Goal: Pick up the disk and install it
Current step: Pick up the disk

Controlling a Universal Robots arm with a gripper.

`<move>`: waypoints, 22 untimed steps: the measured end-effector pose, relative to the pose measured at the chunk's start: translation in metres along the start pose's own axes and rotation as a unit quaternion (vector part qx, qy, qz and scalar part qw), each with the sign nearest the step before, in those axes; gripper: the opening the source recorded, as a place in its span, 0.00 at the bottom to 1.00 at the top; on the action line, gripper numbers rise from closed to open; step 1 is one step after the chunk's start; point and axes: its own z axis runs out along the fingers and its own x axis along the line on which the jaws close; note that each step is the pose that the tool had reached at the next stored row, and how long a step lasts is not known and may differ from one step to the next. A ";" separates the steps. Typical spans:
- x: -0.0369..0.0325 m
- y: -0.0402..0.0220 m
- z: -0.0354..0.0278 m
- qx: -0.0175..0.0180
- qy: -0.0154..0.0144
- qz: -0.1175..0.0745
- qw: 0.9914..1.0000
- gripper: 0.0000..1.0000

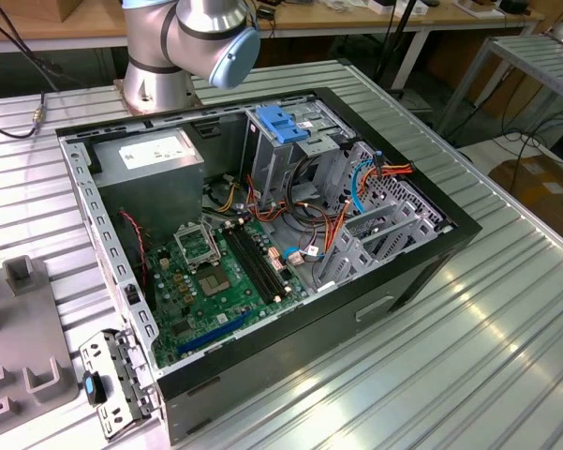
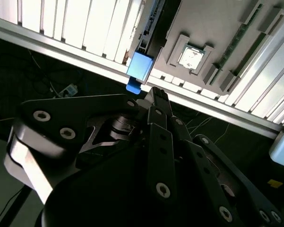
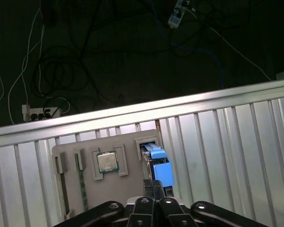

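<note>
Bright light glares off the ribbed table; the floor in both wrist views lies dark.

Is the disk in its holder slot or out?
In. The disk sits in the gray holder's slot, with the gripper close at its blue end.

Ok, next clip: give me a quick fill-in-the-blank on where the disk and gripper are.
In the first wrist view, the dark rectangular disk sits in the grey fixture tray, its plastic rails coloured ___.
Of the parts in the tray, the gripper is nearest the ___.
In the exterior view, the black metal computer case lies with its side ___.
Missing: blue; disk; open.
</note>
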 end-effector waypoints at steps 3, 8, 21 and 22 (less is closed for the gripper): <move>0.0000 0.0000 0.0000 0.000 0.000 0.000 1.000 0.11; 0.0000 0.0000 0.0000 0.000 0.000 0.000 1.000 0.11; 0.0000 0.0000 0.0000 0.000 0.000 0.000 1.000 0.48; 0.0000 0.0000 0.0000 0.000 0.000 0.000 1.000 0.48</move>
